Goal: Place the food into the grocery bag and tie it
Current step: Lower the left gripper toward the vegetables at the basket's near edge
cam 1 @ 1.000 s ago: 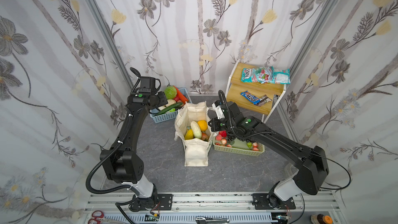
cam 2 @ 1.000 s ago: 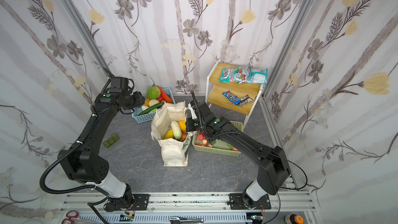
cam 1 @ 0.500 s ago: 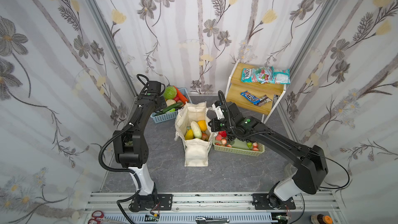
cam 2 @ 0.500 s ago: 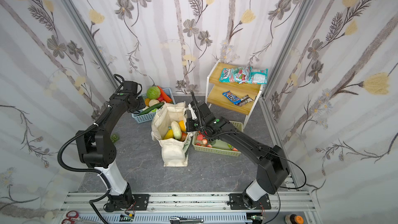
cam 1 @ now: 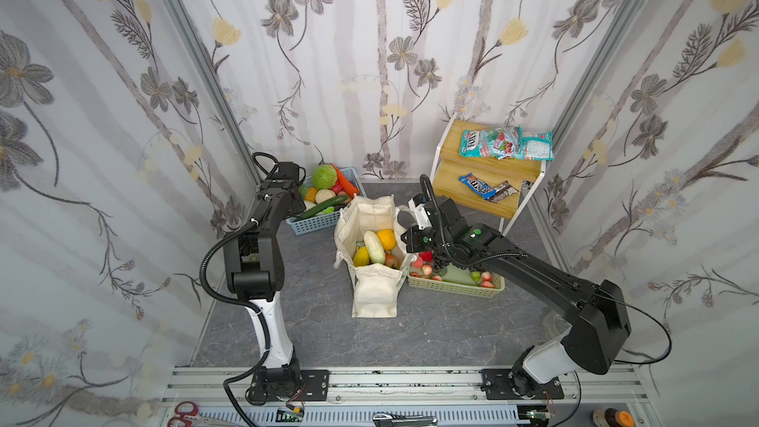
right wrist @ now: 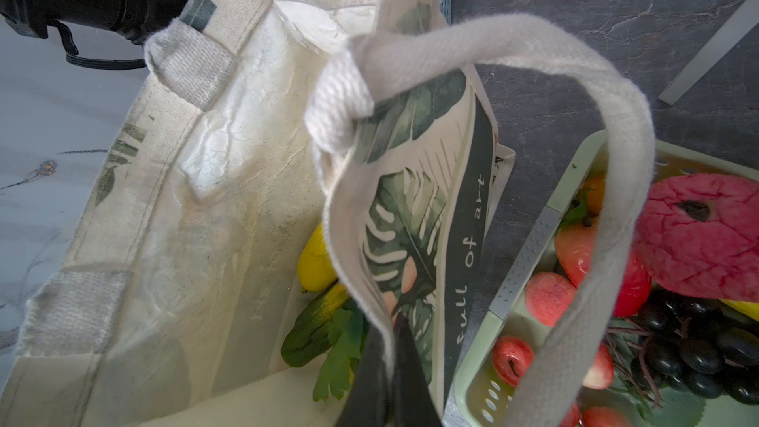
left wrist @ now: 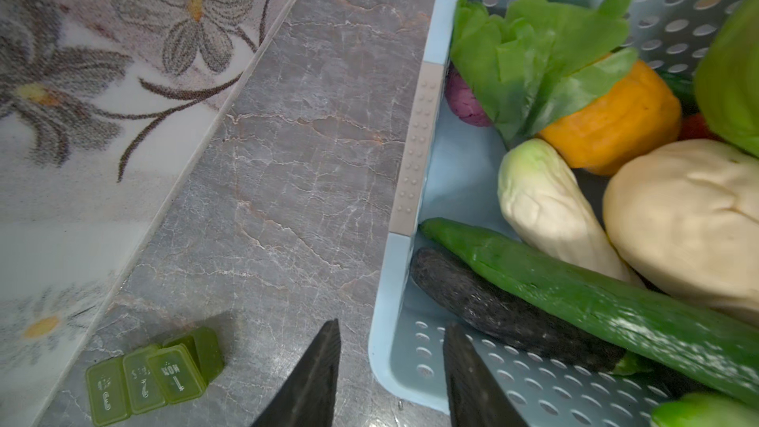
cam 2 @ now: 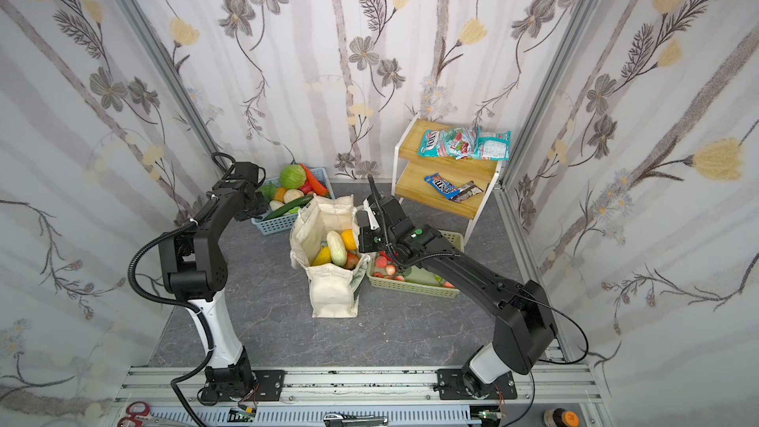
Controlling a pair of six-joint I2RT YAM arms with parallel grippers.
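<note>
Right now the grocery bag (cam 1: 376,293) stands open-mouthed on the worktop. The yellow fruit (cam 1: 362,256), pale vegetable (cam 1: 374,247) and orange (cam 1: 387,239) sit inside it, near the top. A green-and-yellow thing (right wrist: 316,322) lies deeper in the bag; it is probably the snack packet, can't confirm. Loading looks unfinished to me, so tying must wait.

Right fingers (right wrist: 410,388) are clamped on the bag's rim cloth, on the wall facing the green basket (cam 1: 456,287). That wall's handle loop (right wrist: 616,199) droops outward from the bag over the green basket. It is free, not gripped.

Left fingers (left wrist: 312,379) are spread apart and hold nothing. They sit at a corner of the blue basket (cam 1: 316,224), which stands behind the bag on its opposite side. One finger is over bare worktop, its partner over the basket's inside, with the rim between them. Contact: can't tell. The left wrist view shows no bag, so those fingers point away from it.

Key relation: the bag's mouth runs long from its pocket end backward, and its two handle-bearing walls face one arm each. The right arm is nearer the green-basket-side loop. The left arm is nearer the other wall's handle; its stitched ends (right wrist: 193,67) show, but I can't find the loop. The left arm likely has to swing round to the bag before both loops can meet over the mouth.
</note>
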